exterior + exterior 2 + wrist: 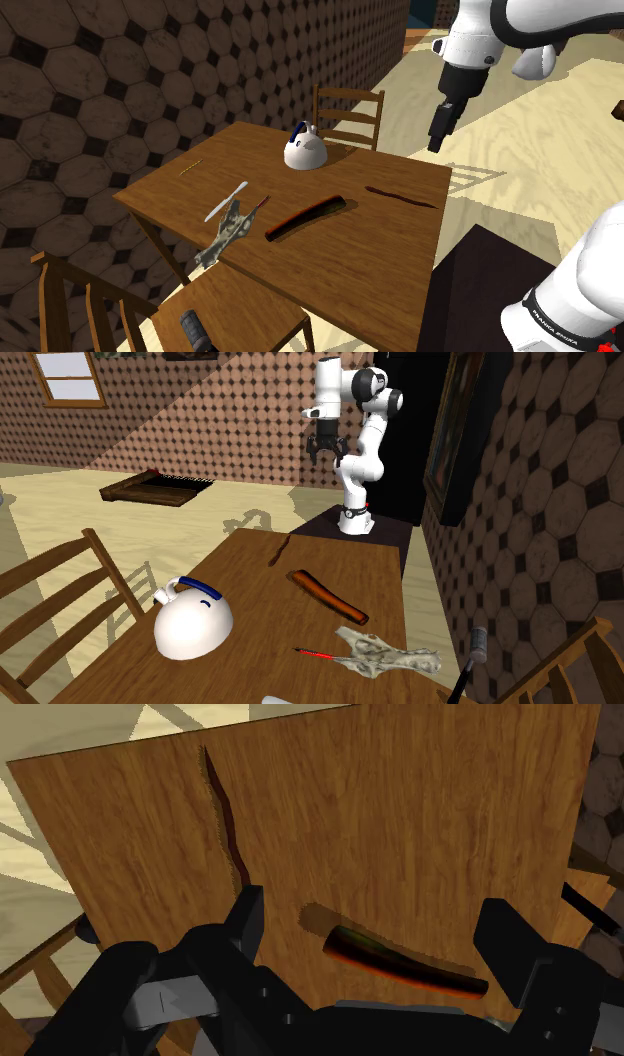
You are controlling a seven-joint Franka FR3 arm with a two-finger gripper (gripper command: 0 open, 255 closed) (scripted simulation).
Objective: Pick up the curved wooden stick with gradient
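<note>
The black fingers (436,143) are standing wide apart, hanging up in the air. The curved stick (305,215) is lying mid-tabletop (330,265) - dark, with an orange edge - near a white kettle (302,152).

Seemingly black-to-orange curved stick (400,966); white, blue-handled kettle (302,152); brown wood-grain table (380,260)

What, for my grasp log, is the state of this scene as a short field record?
target: curved stick, dark with an orange edge, lying flat on the table
end effector: open, raised in the air, holding nothing
near target: thin dark twig, apart from it
also on table: white kettle with blue handle; grey bony object
task status: stick not yet grasped
</note>
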